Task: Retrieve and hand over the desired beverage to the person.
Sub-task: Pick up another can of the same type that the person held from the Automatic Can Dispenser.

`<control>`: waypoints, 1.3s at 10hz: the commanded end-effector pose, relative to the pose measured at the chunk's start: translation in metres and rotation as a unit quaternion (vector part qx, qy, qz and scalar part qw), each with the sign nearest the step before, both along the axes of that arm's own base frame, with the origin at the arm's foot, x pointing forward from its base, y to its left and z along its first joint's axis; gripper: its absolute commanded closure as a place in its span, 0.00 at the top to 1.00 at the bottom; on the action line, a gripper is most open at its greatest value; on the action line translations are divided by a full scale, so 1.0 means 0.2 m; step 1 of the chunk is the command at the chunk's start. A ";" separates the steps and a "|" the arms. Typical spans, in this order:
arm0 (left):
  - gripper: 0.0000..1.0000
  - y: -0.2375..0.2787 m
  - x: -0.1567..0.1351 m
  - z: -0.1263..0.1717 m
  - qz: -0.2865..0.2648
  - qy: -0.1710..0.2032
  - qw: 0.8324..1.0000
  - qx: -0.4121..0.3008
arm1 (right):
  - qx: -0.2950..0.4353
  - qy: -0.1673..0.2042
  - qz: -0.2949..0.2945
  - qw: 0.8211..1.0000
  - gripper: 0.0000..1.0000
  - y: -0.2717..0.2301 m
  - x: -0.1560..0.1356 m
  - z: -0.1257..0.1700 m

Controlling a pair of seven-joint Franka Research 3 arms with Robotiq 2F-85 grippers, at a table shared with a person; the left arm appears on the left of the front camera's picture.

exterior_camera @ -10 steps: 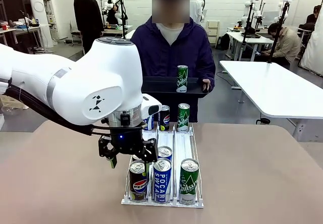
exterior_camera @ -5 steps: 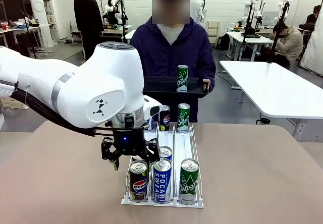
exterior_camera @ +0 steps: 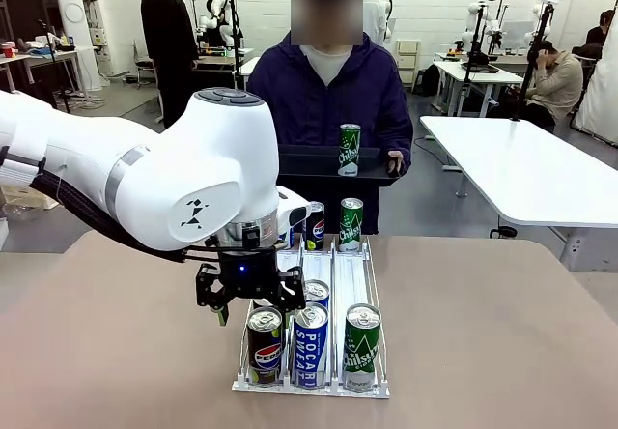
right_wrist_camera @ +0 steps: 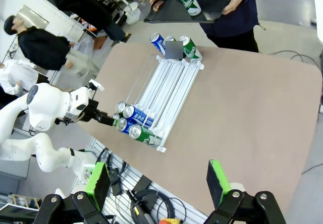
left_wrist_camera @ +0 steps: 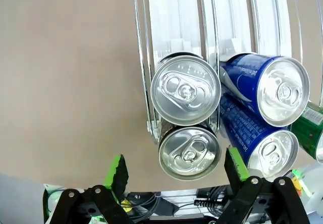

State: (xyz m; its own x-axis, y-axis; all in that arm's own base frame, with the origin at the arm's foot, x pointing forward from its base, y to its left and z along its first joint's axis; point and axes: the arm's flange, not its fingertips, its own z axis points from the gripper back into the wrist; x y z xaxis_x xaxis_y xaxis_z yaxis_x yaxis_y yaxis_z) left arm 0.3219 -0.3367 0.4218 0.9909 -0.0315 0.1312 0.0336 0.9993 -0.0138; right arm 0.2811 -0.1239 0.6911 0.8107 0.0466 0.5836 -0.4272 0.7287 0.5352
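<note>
The left gripper hangs just above the near end of the wire rack, its jaws spread wide and empty. In the left wrist view the 2 green pads stand either side of the silver top of the front can in the left lane, the Pepsi can, without touching it. That looks like lining up for a grasp from above, so this can is probably the drink wanted.

The rack's 3 lanes keep the cans in rows, so each front can can be reached from above. Beside the Pepsi stand a blue can reading "POCARI SWEAT" and a green one reading "Chilsung".

The person stands at the far side of the table, holding a black tray level, likely to receive the drink; 1 green Chilsung can stands upright on it.

The right gripper is wide open and empty, high over the table and well apart from the rack
</note>
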 end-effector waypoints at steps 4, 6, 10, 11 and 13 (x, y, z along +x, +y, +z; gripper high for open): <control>1.00 -0.02 0.04 -0.06 0.024 -0.021 0.999 0.007 | 0.007 -0.003 0.008 1.000 1.00 0.00 0.00 -0.01; 1.00 0.00 0.06 -0.07 0.027 -0.018 0.999 0.009 | 0.007 -0.003 0.008 1.000 1.00 0.00 0.00 -0.01; 1.00 0.01 0.07 -0.08 0.034 -0.018 0.999 0.011 | 0.007 -0.003 0.008 1.000 1.00 0.00 0.00 -0.01; 1.00 0.01 0.08 -0.08 0.033 -0.017 0.999 0.007 | 0.007 -0.003 0.008 1.000 1.00 0.00 0.00 -0.01; 1.00 0.00 0.07 -0.09 0.016 0.007 1.000 -0.013 | 0.007 -0.003 0.008 1.000 1.00 0.00 0.00 -0.01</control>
